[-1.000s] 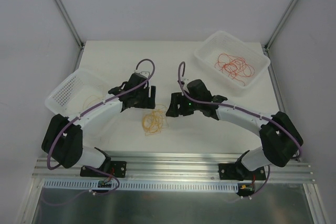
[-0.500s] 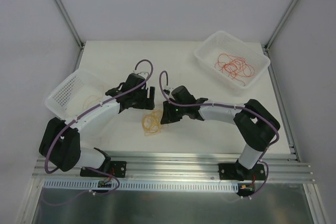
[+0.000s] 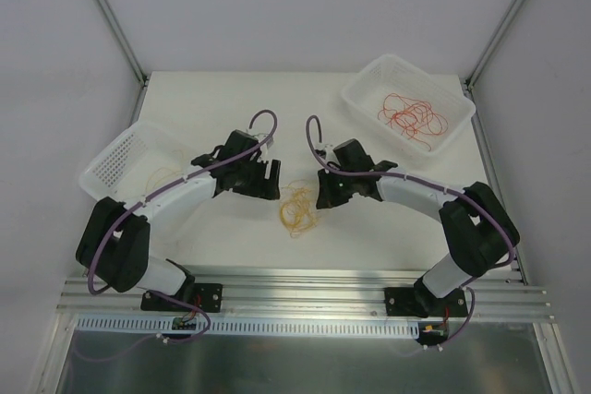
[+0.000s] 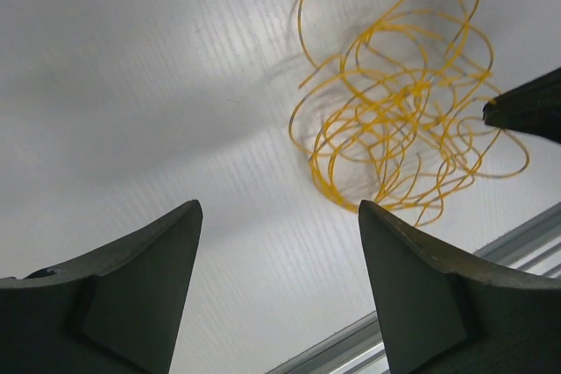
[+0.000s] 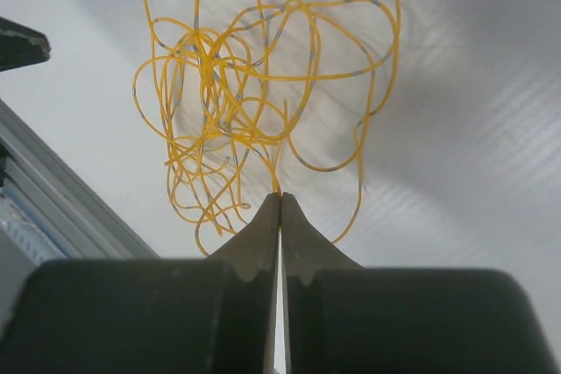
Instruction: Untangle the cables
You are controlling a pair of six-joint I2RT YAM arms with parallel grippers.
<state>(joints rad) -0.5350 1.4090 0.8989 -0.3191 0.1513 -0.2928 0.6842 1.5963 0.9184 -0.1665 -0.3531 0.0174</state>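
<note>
A tangle of thin yellow cables [image 3: 298, 208] lies on the white table between the two arms. My right gripper [image 3: 319, 197] is at the tangle's right edge. In the right wrist view its jaws [image 5: 280, 195] are pressed together on a yellow strand, and the loops [image 5: 230, 98] fan out beyond the tips. My left gripper [image 3: 271, 179] hovers open just left of the tangle; its wrist view shows wide-spread fingers [image 4: 279, 208] with nothing between them and the cables [image 4: 396, 120] ahead to the right. Red-orange cables [image 3: 413, 115] lie in the far right basket.
A white basket [image 3: 369, 80] holding the red cables stands at the back right. A second white basket [image 3: 120, 159] sits tilted at the left with a few yellowish strands [image 3: 164, 175] inside. An aluminium rail [image 3: 305, 294] runs along the near table edge.
My right gripper closed on a yellow strand and drew the tangle to the right. The left gripper shifted slightly right and stayed open.
</note>
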